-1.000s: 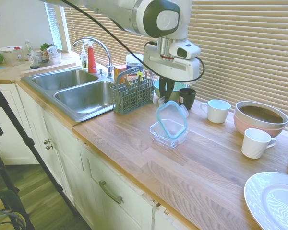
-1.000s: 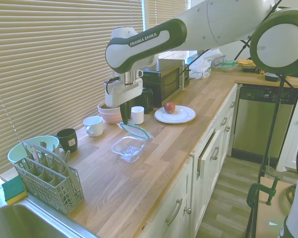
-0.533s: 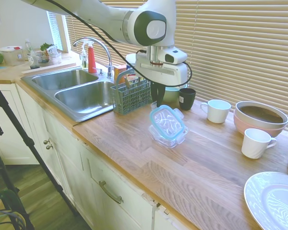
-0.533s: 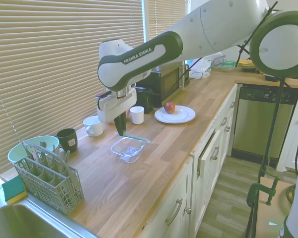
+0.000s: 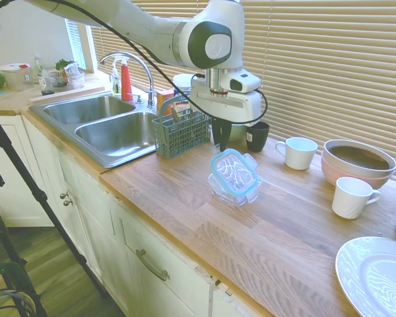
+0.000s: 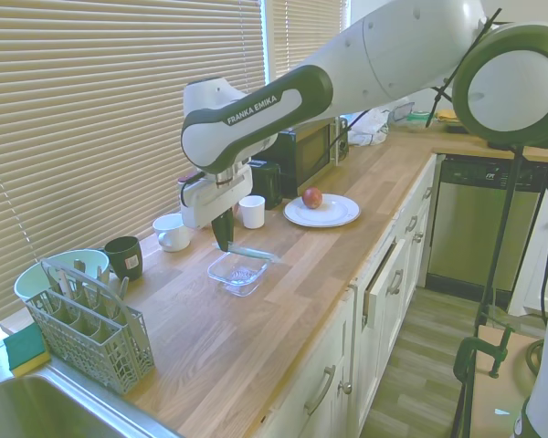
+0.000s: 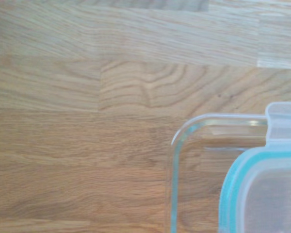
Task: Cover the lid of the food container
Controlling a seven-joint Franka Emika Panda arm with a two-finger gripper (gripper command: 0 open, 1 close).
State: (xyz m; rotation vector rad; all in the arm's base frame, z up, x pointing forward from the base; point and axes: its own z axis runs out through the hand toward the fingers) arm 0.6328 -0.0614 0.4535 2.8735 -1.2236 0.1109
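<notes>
Lower and flatter than a second ago, the lid (image 5: pixel 234 174) is still tilted over the food container (image 5: pixel 232 192), its far edge raised. It sits slightly askew, its teal rim not squared to the glass walls; the wrist view shows one glass corner (image 7: pixel 184 133) poking out past the lid (image 7: pixel 262 189).

The gripper (image 5: pixel 221 142) hangs just above the lid's far edge, toward the blinds. Its dark fingers point down and look close together. Whether they pinch a tab or have let go, I cannot tell.

The lid is clear plastic with a teal seal rim and clear snap tabs at its sides. The container is a small clear glass dish with rounded corners and shallow walls. It rests on the wooden countertop (image 5: pixel 264 231), a little back from the front edge, with bare wood all around it.

Nearest the camera, at the lower right, lies a white plate (image 5: pixel 376 277). Farther back on the right stand a white mug (image 5: pixel 351 197), a pink bowl (image 5: pixel 358 162) and a second white mug (image 5: pixel 297 152). Behind the gripper are a black cup (image 5: pixel 256 135) and a teal bowl (image 6: pixel 59 270). A grey cutlery basket (image 5: pixel 182 130) stands to the left of the container, beside the steel sink (image 5: pixel 115 132). Only the lid lies between the gripper and the container.
</notes>
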